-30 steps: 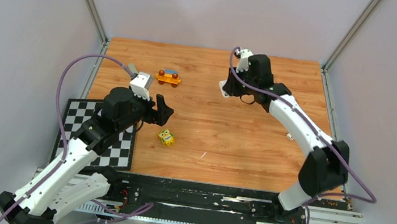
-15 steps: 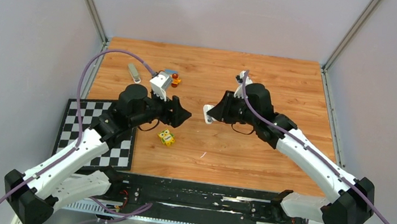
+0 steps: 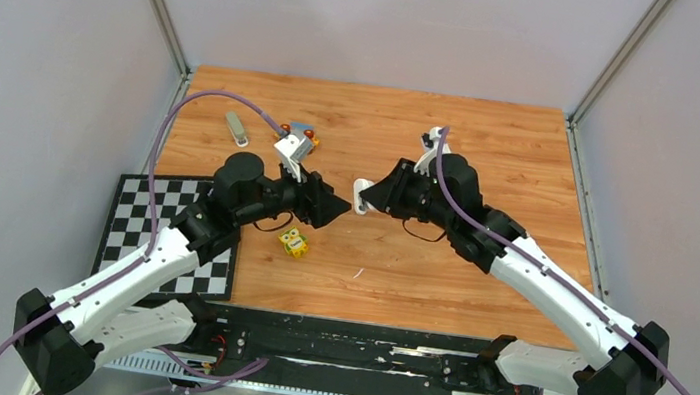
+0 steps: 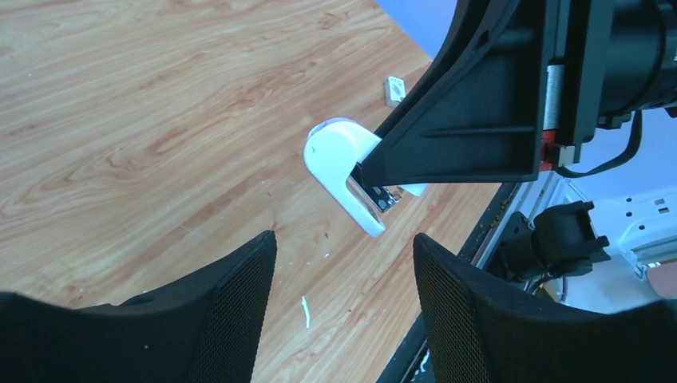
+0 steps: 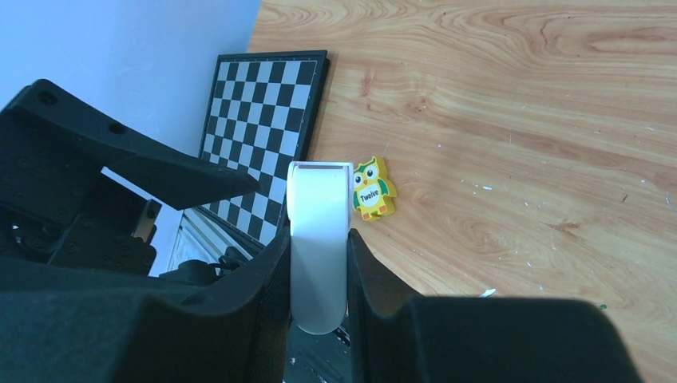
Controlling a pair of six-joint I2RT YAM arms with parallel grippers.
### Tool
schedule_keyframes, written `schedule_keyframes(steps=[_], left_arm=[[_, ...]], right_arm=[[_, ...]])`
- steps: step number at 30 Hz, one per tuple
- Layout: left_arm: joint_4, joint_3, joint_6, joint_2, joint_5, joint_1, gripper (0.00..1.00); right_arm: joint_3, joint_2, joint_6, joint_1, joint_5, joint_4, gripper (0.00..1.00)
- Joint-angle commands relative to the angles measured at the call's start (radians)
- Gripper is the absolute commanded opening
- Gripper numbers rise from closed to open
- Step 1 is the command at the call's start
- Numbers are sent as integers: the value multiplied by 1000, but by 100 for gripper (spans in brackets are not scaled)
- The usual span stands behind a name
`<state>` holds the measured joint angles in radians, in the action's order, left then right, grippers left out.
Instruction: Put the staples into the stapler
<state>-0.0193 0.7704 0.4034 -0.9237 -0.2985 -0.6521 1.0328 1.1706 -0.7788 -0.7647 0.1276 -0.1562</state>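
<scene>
Grey walls enclose a wooden table (image 3: 397,274), with a black-and-white chequered mat (image 3: 137,217) at its near left corner.

Both arms reach inward and meet above the middle of the table.

The right gripper (image 3: 378,197) is clamped on the sides of a white stapler (image 3: 361,197), which it holds clear of the wood and points at the other arm. The stapler has a smooth plastic body with a rounded end. In the left wrist view its underside shows a bright metal channel with a dark opening. In the right wrist view it appears as a pale, flat-topped bar pinched between the two black fingers (image 5: 263,271).

The left gripper (image 3: 333,206) faces the stapler with its jaws spread wide and nothing between them. The stapler's tip lies just beyond its fingertips, apart from them.

A yellow owl-shaped toy printed with the word "Twelve" sits on the wood below the two grippers.

A grey-green object with a white end lies flat near the far left edge of the table, well apart from both grippers.

A small white box (image 4: 393,89) lies on the table beyond the stapler.
</scene>
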Motion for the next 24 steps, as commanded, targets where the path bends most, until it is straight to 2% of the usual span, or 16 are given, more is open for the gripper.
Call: schedule_keyframes(steps=[1, 7, 24], left_arm=[[28, 12, -2, -23, 14, -12, 65], [30, 30, 15, -69, 23, -21, 59], [24, 49, -15, -166, 115, -99, 57]], right_arm=[[-24, -43, -45, -27, -54, 39, 0], [-42, -54, -57, -42, -76, 45, 0], [-82, -52, -68, -61, -82, 65, 0]])
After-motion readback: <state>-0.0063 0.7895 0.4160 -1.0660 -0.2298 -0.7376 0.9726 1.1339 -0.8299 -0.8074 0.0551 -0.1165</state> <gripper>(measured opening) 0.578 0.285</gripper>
